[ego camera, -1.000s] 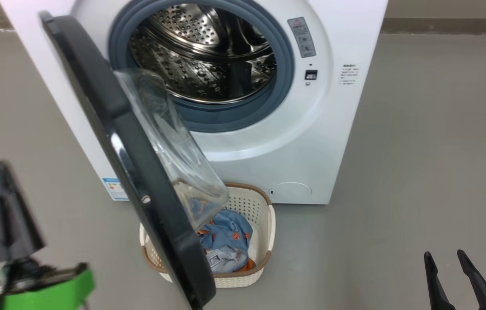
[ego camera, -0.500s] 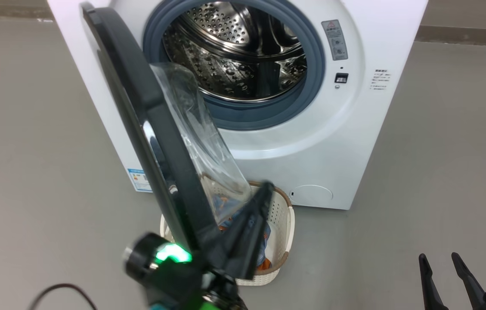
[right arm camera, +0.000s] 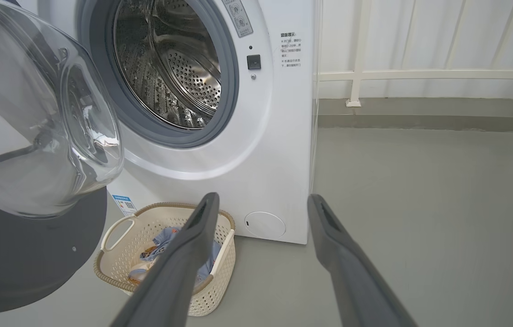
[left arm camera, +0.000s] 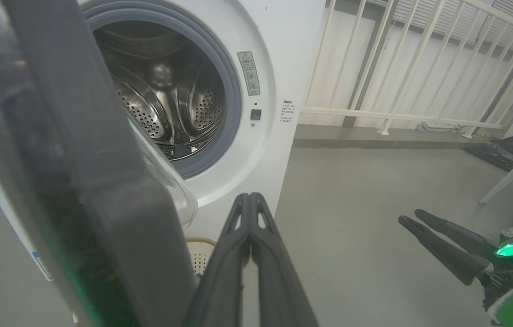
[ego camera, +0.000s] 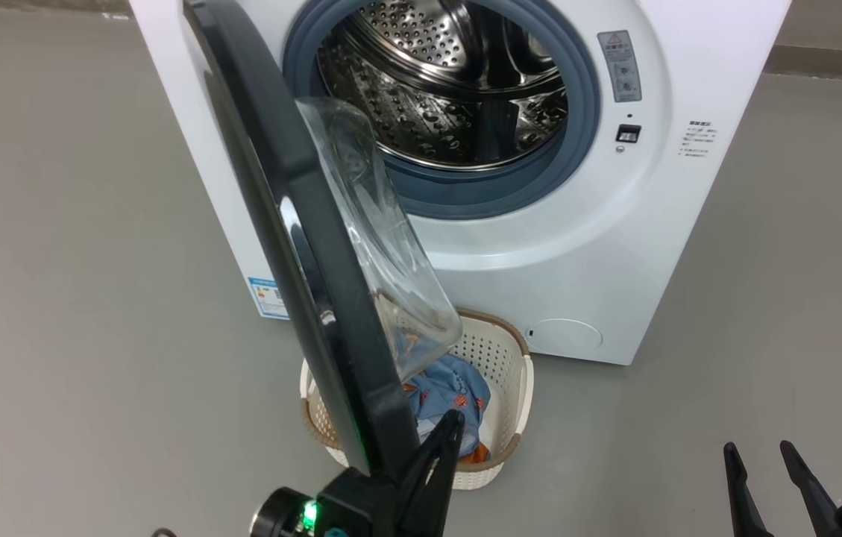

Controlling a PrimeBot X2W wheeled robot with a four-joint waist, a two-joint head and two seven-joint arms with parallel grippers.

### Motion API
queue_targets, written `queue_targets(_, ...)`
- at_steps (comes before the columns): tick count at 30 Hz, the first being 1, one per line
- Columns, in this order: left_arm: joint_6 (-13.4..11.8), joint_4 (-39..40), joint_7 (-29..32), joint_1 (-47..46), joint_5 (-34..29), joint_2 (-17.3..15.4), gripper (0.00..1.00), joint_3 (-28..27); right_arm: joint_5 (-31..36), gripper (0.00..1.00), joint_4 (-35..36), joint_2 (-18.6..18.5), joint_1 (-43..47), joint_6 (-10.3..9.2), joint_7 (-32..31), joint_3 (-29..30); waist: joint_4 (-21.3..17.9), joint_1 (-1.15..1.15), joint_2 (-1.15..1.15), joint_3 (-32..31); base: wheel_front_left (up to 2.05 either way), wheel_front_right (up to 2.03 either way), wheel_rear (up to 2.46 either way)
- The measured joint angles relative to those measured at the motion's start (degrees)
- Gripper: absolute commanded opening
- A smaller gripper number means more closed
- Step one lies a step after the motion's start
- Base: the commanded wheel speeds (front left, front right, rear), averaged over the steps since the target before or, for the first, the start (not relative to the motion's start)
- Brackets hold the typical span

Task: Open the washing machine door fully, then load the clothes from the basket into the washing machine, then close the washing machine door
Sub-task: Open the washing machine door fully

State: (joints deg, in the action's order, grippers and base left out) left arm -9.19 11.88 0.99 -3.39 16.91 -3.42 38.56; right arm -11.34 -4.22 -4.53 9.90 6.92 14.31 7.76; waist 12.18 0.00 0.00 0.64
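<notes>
The washing machine door [ego camera: 294, 224], ajar, blocks the basket [ego camera: 499, 350], clenched left gripper [ego camera: 453, 423] beside it, right gripper [ego camera: 756, 447] released.

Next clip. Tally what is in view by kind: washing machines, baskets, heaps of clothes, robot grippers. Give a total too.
Washing machine: 1
Basket: 1
Heap of clothes: 1, lying in the basket; separate garments cannot be counted
Grippers: 2, the left gripper shut, the right gripper open
Total: 5
</notes>
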Motion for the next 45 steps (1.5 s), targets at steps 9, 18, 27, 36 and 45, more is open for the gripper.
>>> queue_targets(9, -3.3, -2.2, 0.0, -0.3, 0.7, 0.1, 0.0, 1.0, -0.4, 1.0, -0.4, -0.3, 0.0, 0.0, 0.0, -0.2, 2.2, 0.0, 0.0, 0.4, 0.0, 0.0, 0.0)
queue_targets(18, -7.2, -3.6, -2.1, -2.1, 1.8, 0.3, 0.0, 2.5, -0.6, 1.0, -0.5, -0.4, 0.0, 0.0, 0.0, -0.4, 4.1, 0.0, 0.0, 0.9, 0.0, 0.0, 0.0)
queue_targets(27, -10.1, -4.2, -3.9, -3.7, 1.9, 0.5, 0.0, 4.3, -1.2, 1.0, -0.5, -0.6, 0.0, 0.0, 0.0, -0.3, 6.3, 0.0, 0.0, 1.7, 0.0, 0.0, 0.0)
queue_targets(36, -11.8, -3.5, -4.3, -5.0, 1.5, 0.8, 0.0, 5.4, -1.3, 1.0, -0.5, -0.9, -0.1, 0.0, 0.0, -0.3, 9.0, 0.0, 0.0, 2.4, 0.0, 0.0, 0.0)
queue_targets(45, -13.8, -2.2, -4.3, -5.1, 1.0, 0.6, 0.0, 4.4, -1.3, 1.0, -0.5, -0.9, -0.2, 0.0, 0.0, -0.4, 12.3, 0.0, 0.0, 2.8, 0.0, 0.0, 0.0)
